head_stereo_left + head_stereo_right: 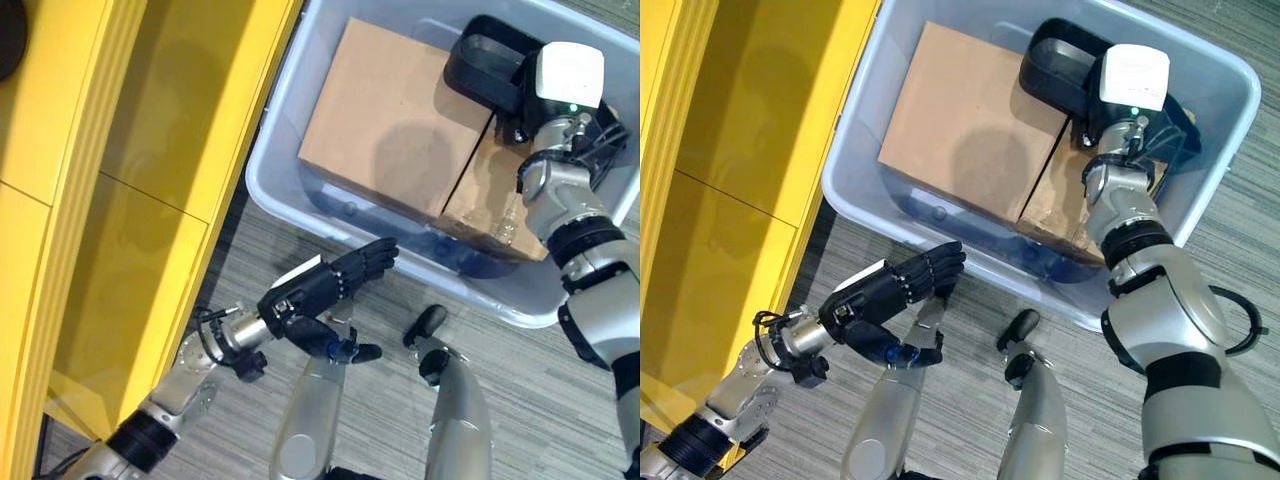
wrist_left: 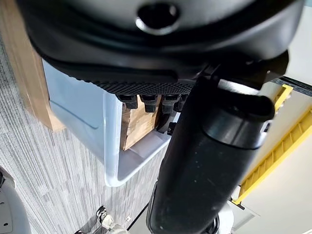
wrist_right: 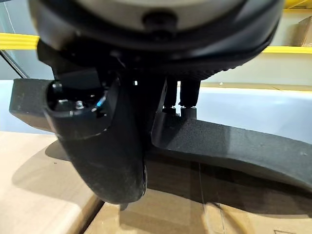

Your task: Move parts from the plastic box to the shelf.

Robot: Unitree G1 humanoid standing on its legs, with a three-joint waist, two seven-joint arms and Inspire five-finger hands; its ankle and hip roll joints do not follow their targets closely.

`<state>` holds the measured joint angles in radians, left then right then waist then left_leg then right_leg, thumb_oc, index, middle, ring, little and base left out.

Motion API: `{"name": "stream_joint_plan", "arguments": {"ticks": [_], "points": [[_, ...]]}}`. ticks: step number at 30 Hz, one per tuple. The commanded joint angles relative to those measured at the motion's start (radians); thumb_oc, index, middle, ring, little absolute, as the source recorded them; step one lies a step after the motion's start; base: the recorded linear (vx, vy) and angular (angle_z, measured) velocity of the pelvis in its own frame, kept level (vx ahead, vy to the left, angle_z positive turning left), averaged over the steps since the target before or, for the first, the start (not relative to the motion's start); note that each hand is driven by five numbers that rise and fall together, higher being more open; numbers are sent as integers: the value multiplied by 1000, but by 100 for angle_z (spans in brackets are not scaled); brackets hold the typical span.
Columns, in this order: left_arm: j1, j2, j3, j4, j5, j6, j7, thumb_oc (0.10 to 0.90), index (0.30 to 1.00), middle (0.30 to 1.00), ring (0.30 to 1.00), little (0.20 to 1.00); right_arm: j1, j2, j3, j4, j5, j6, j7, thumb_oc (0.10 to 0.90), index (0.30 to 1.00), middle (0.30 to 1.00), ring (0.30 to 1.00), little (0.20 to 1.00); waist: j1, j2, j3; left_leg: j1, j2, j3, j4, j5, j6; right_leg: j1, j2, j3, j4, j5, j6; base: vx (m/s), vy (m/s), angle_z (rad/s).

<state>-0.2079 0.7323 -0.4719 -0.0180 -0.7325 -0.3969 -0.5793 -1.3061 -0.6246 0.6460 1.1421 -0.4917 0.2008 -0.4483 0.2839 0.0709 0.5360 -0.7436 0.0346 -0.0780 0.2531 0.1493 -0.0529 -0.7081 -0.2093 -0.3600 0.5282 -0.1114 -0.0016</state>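
Observation:
A translucent grey-blue plastic box [image 1: 262,150] stands on the floor at the upper right. It holds a large cardboard carton [image 1: 390,110], a smaller one [image 1: 490,190] and a black curved part [image 1: 482,62] at the far side. My right hand [image 3: 107,146] is inside the box at that part, its thumb on the near face and its fingers [image 3: 174,100] over the rim [image 3: 234,146]. My left hand [image 1: 320,290] hovers over the floor just in front of the box, fingers straight and holding nothing. The yellow shelf [image 1: 150,150] runs along the left.
Grey striped carpet [image 1: 520,400] lies between the shelf and the box. The box's near corner [image 2: 109,146] and a carton edge [image 2: 139,122] show past my left hand's fingers. The shelf's boards [image 1: 730,200] hold a dark object.

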Motion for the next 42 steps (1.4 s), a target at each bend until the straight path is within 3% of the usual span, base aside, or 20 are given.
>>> {"name": "stream_joint_plan", "arguments": {"ticks": [1, 4, 6, 10, 11, 17, 21, 25, 29, 33, 35, 37, 39, 42], "points": [[-13, -33, -4, -99, -14, -100, -58, 900, 1000, 1000, 1000, 1000, 140, -54, 46, 114, -5, 42, 78, 400, 300, 300, 300, 300, 10, 52, -16, 39, -21, 74, -16, -95, 38, 56, 63, -3, 2, -40, 39, -44, -28, 0], [-5, -27, 1, -116, -26, -105, -71, 900, 1000, 1000, 1000, 1000, 153, -56, 31, 91, -15, 29, -20, 400, 300, 300, 300, 300, 3, 51, -16, 87, -21, 79, -37, -97, 37, 98, 71, 7, -34, -32, 42, -34, -11, -1], [-3, -18, 5, -128, -33, -110, -82, 900, 1000, 1000, 1000, 1000, 157, -53, 21, 58, -103, 29, -122, 400, 300, 300, 300, 300, -4, 46, -16, 132, -24, 84, -50, -103, 38, 142, 76, 16, -69, -23, 46, -30, -18, -5], [4, -5, 21, -147, -51, -112, -103, 900, 1000, 1000, 1000, 1000, 154, -57, 47, -3, -147, 37, -207, 400, 300, 300, 300, 300, -11, 37, -16, 219, -20, 99, -94, -101, 35, 229, 87, 28, -147, -4, 56, -23, 1, -4], [7, 0, 37, -163, -59, -107, -110, 900, 1000, 1000, 1000, 1000, 143, -66, 56, -39, -155, 35, -225, 400, 300, 300, 300, 300, -15, 38, -16, 244, -13, 108, -120, -77, 37, 260, 93, 22, -195, 27, 49, -52, 62, -4], [51, 24, 79, -225, -103, -91, -174, 900, 1000, 1000, 1000, 1000, 171, -129, 44, -211, -162, 21, -259, 400, 300, 300, 300, 300, -39, 30, -16, 473, -5, 133, -214, -79, 29, 487, 88, 53, -329, 54, 66, 11, 104, -19], [66, 23, 93, -240, -114, -89, -164, 900, 1000, 1000, 1000, 1000, 268, -156, 3, -372, -185, -36, -235, 400, 300, 300, 300, 300, -58, -7, -114, 592, 8, 146, -283, -74, 20, 621, 78, 60, -439, 90, 92, 128, 82, -10], [68, 24, 88, -227, -137, -80, -177, 900, 1000, 1000, 1000, 1000, 317, -173, -17, -499, -240, -79, -162, 400, 300, 300, 300, 300, -81, -29, -190, 656, 30, 164, -316, -67, 13, 683, 67, 66, -490, 116, 106, 114, 73, -11], [100, 33, 109, -215, -107, -118, -94, 900, 1000, 1000, 1000, 1000, 402, -191, -48, -688, -259, -137, -86, 400, 300, 300, 300, 300, -105, -48, -261, 712, 41, 183, -330, -73, 9, 736, 57, 69, -525, 133, 119, 117, 56, -9], [150, 32, 153, -207, -95, -139, -92, 900, 1000, 1000, 1000, 1000, 522, -199, -96, -828, -196, -172, 45, 400, 300, 300, 300, 300, -122, -70, -313, 748, 47, 195, -333, -84, 9, 773, 52, 75, -545, 137, 124, 96, -9, -3], [188, 30, 204, -198, -3, -166, -2, 900, 1000, 1000, 1000, 1000, 600, -206, -122, -946, -38, -186, 180, 400, 300, 300, 300, 300, -139, -81, -338, 778, 57, 206, -334, -91, 5, 799, 52, 79, -553, 136, 124, 50, 3, -22], [202, 27, 231, -190, 72, -199, 57, 900, 1000, 1000, 1000, 1000, 631, -208, -138, -993, -13, -187, 233, 400, 300, 300, 300, 300, -149, -87, -347, 792, 60, 211, -336, -94, 5, 809, 51, 84, -559, 138, 126, 15, 2, -21], [219, 24, 297, -182, 276, -242, 211, 900, 1000, 1000, 1000, 1000, 719, -214, -197, -1084, 99, -181, 352, 400, 300, 300, 300, 300, -171, -97, -367, 818, 67, 219, -340, -99, 4, 828, 50, 94, -569, 146, 129, 19, -16, -15], [220, 6, 379, -193, 530, -289, 415, 900, 1000, 1000, 1000, 1000, 842, -222, -287, -1212, 103, -164, 473, 400, 300, 300, 300, 300, -193, -109, -388, 842, 70, 222, -340, -109, 3, 843, 51, 110, -575, 150, 129, 22, -48, -11]]}}
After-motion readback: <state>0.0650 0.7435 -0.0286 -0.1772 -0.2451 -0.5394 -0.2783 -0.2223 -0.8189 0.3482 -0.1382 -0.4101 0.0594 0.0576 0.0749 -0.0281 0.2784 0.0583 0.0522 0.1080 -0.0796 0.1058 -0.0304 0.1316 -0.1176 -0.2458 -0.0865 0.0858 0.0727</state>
